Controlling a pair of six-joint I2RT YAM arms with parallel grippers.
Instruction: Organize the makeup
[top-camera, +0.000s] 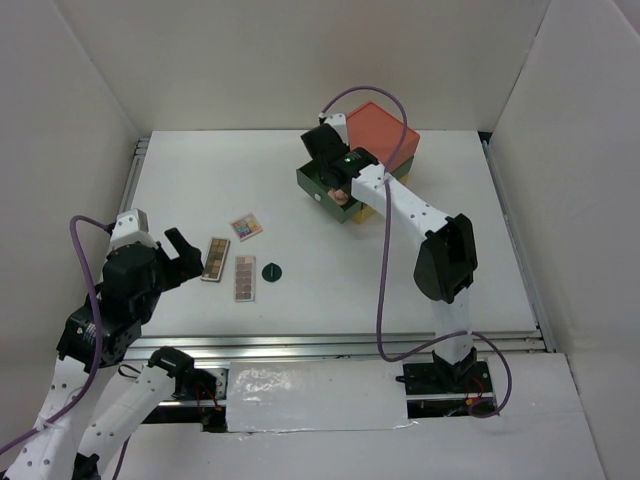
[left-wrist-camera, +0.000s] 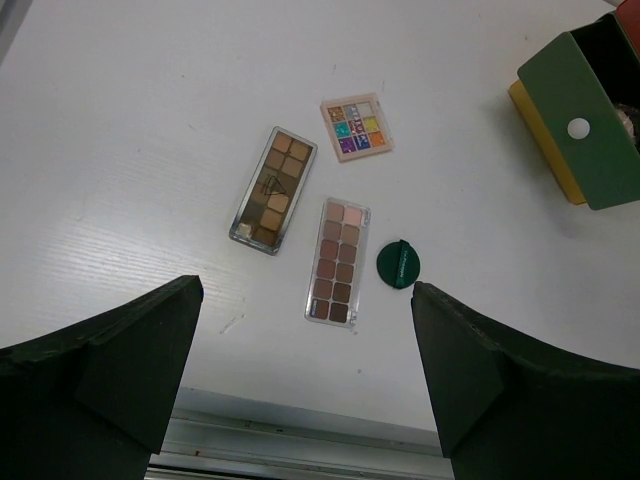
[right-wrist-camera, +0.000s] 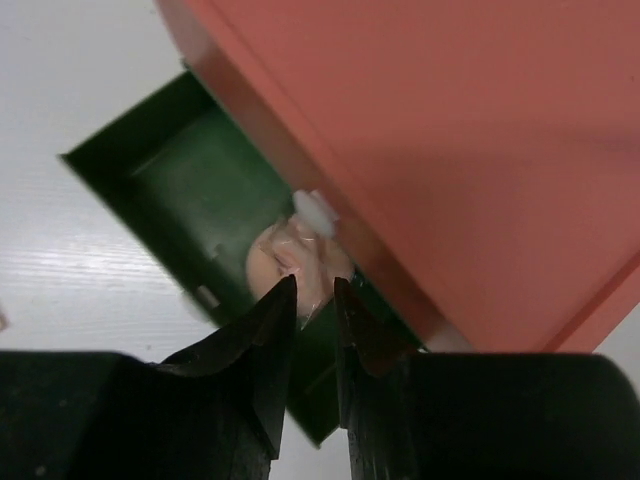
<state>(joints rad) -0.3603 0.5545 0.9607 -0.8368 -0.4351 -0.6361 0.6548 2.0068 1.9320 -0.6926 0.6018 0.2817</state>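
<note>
Right gripper (right-wrist-camera: 315, 285) poised at the pulled-out green drawer (right-wrist-camera: 170, 190), pink powder puffs lying in it just past the tips; left gripper (top-camera: 188, 256) gaping, holding nothing.
Right jaws nearly together with a slim gap and nothing visibly clamped between them; orange box top (right-wrist-camera: 450, 130) is close overhead. Ahead of the left gripper on the table, roughly between its fingers: two brown palettes (left-wrist-camera: 273, 189) (left-wrist-camera: 338, 260) side by side, dark-green powder puff just beside the nearer one, and multicolour palette (left-wrist-camera: 356, 127) farther out. The palettes look light, stiff, smooth plastic and lie flat and low, so likely slippery. The pressed powder is probably fragile, and lids may pop. Best bet is to pinch palettes across the narrow width at mid-length, and the round puff across its diameter.
</note>
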